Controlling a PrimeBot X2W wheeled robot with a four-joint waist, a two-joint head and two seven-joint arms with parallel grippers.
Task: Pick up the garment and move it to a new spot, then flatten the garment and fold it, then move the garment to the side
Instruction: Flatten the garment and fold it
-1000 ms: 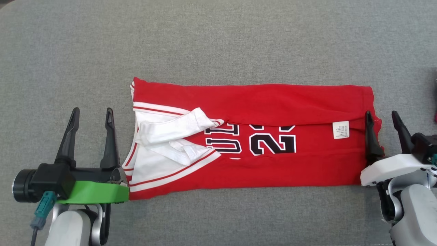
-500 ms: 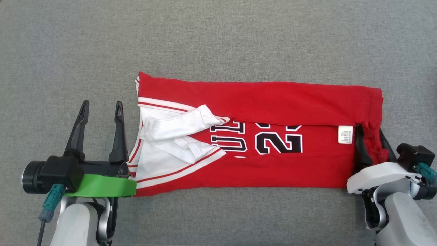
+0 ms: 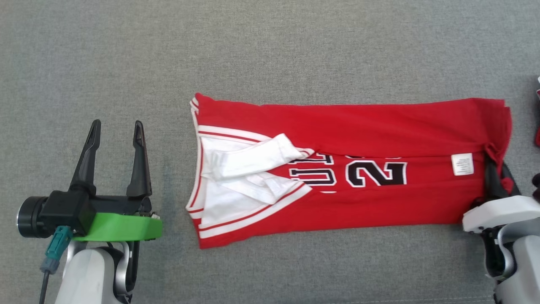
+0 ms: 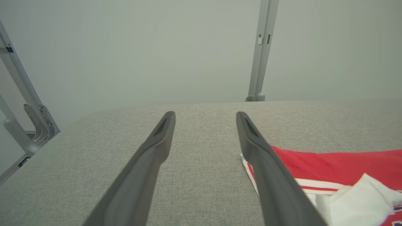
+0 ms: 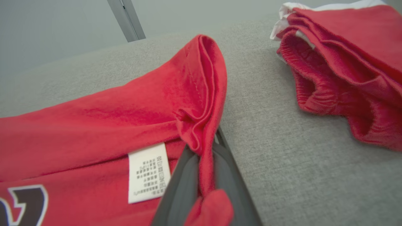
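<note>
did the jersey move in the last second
Yes. The jersey slid to the robot's right, dragged by the right gripper shut on its hem: it lies closer to the other red garment at the head view's right edge.

Grey woven-cloth tabletop [image 3: 270, 46]. At its right edge lies a red clothing bundle [image 5: 342, 66] with white trim and a gathered hem. A grey metal upright [image 4: 262, 50] stands beyond the far edge, and angled metal struts [image 4: 25, 106] stand off the far left corner. A pale wall [image 4: 141, 47] lies behind.
</note>
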